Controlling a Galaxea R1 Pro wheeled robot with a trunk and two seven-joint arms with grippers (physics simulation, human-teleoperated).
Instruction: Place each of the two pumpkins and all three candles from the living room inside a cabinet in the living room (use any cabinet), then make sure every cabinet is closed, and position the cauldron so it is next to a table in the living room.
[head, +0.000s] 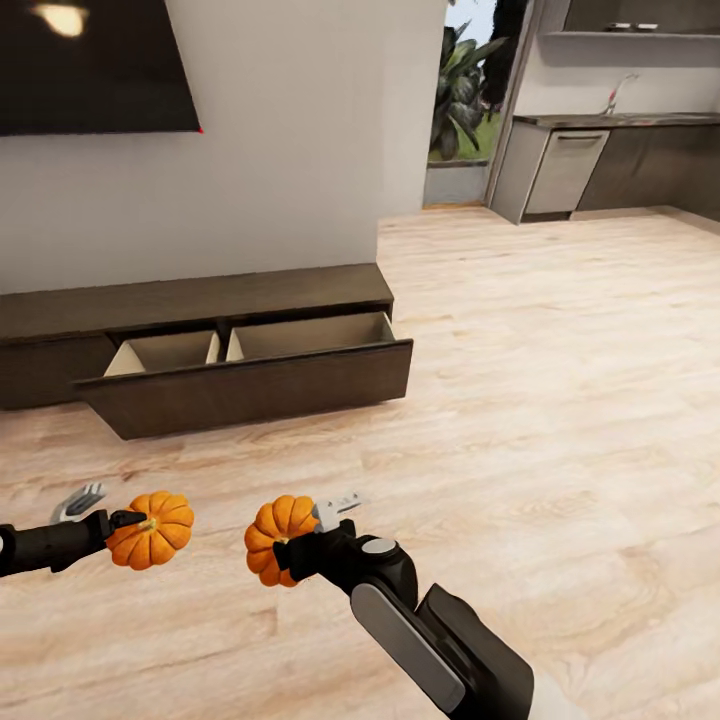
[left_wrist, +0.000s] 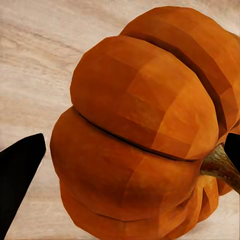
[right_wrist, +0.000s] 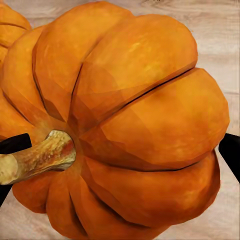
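A pale wood-plank floor (head: 560, 400) took up most of the head view, running back to a grey kitchen unit (head: 560, 170) with a dark counter beyond an opening in the wall. A white wall (head: 280, 150) rose behind the robot's work area, with the lower corner of a dark television screen (head: 90, 65) mounted on it. Against the foot of that wall stood the cabinet (head: 200, 300), a long, low dark-brown console. Its wide drawer (head: 250, 385) was pulled out toward the robot, and two pale beige compartments showed inside, set side by side with a divider between them; both looked bare as far as the view reached.

The right arm (head: 450, 640) came up from the lower edge of the head view, dark with a grey panel. The right gripper (head: 285, 550) was clamped around a bright-orange ribbed pumpkin (head: 275, 535), held above the floor well in front of the drawer. In the right wrist view this pumpkin (right_wrist: 130, 125) sat between two dark fingertips (right_wrist: 230, 150), its tan stem (right_wrist: 40, 157) pointing sideways.

The left gripper (head: 135, 525) reached in from the left edge and was closed on the second pumpkin (head: 155, 530), also held over the floor, near the first but apart from it. In the left wrist view that pumpkin (left_wrist: 145, 130) lay between a dark fingertip (left_wrist: 20, 170) on one side and another at the opposite edge, with its stem (left_wrist: 220, 167) beside the latter.
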